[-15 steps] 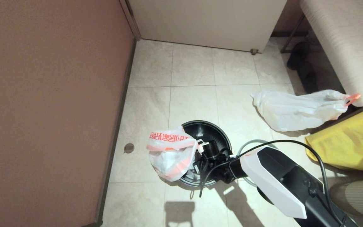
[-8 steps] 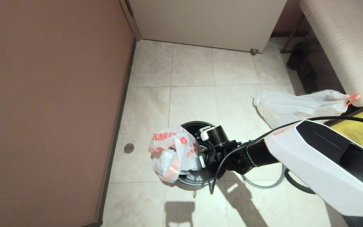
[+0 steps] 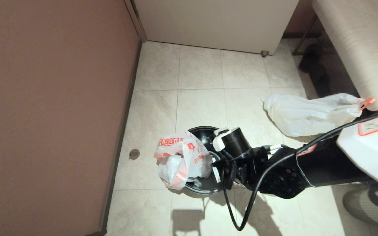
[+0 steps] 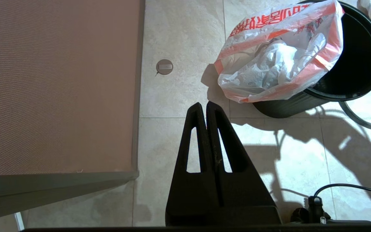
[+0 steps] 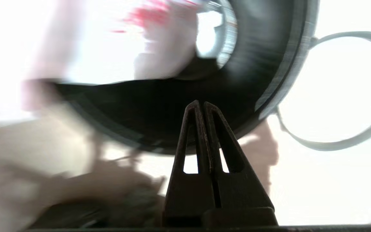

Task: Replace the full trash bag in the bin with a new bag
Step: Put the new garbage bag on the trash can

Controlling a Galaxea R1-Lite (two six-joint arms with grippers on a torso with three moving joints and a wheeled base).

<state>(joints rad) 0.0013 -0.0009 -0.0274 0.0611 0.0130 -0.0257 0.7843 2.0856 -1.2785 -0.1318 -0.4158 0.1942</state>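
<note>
New bag [image 3: 180, 157] is draped half over the near-left rim of the bin [image 3: 208, 134], mouth crumpled, not seated: thin slippery film, near weightless, tears easily, so pinch a doubled orange edge, not a single ply. Right claw [image 5: 201, 106] over the bin, pressed closed, empty; left claw [image 4: 206, 106] closed, parked. Full trash bag [image 3: 307, 113] lies on the floor, well apart

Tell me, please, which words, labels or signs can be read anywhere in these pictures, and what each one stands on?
New bag draped over the bin: large orange-red characters, not Latin script, seen reversed; I cannot read them.
Right arm's white cover: an orange-framed label, too small to read.
Nothing else carries text.
</note>
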